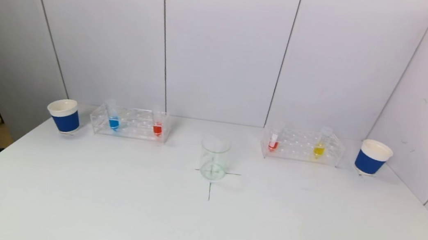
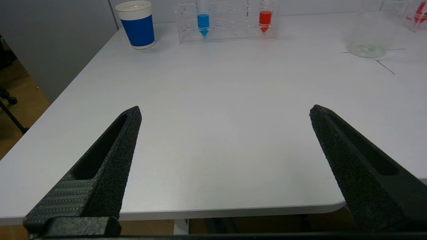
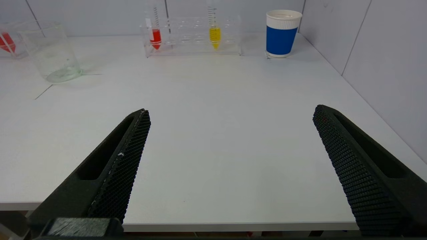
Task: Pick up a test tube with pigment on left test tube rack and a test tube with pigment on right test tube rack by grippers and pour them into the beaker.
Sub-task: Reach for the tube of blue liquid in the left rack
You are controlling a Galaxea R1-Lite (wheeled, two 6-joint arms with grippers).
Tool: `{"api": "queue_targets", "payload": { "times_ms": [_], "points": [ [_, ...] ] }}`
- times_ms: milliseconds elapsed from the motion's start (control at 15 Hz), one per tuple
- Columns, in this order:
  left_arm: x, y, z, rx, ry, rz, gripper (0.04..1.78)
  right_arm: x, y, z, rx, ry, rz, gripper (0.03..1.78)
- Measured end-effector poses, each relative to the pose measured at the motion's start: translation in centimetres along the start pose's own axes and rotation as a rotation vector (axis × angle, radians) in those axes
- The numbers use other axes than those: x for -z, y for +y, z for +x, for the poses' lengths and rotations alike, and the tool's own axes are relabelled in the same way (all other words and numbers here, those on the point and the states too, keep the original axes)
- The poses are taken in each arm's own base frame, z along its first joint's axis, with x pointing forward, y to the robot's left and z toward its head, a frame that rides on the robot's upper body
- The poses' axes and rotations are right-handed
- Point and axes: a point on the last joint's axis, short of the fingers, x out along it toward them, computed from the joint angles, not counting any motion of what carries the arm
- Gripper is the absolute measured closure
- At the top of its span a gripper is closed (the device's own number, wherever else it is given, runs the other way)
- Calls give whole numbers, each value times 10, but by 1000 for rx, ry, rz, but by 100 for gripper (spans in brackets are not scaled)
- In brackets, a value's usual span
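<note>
A clear left rack (image 1: 130, 127) at the back left holds a blue-pigment tube (image 1: 113, 119) and a red-pigment tube (image 1: 157, 126). A clear right rack (image 1: 303, 150) at the back right holds a red-pigment tube (image 1: 273, 141) and a yellow-pigment tube (image 1: 320, 147). A clear glass beaker (image 1: 214, 158) stands between them on a black cross mark. Neither gripper shows in the head view. My left gripper (image 2: 225, 111) is open and empty above the table's near edge, far from the left rack (image 2: 227, 23). My right gripper (image 3: 232, 111) is open and empty above the near edge, far from the right rack (image 3: 193, 38).
A blue-and-white paper cup (image 1: 64, 116) stands left of the left rack, and another (image 1: 372, 157) stands right of the right rack. White wall panels close the back and right side. The white table (image 1: 200, 225) ends at its left edge above a wooden floor.
</note>
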Motion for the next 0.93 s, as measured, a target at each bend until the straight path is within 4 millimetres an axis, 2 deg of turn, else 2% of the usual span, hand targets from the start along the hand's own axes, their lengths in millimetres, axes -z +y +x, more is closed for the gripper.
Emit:
{"api": "queue_targets", "payload": {
  "times_ms": [467, 667, 933],
  "points": [
    [-7, 0, -2, -13, -24, 11, 6, 0, 0, 0, 0, 0, 0, 4],
    [-28, 1, -10, -8, -75, 15, 6, 0, 0, 0, 0, 0, 0, 4],
    [-70, 2, -17, 1, -105, 19, 6, 0, 0, 0, 0, 0, 0, 4]
  ]
}}
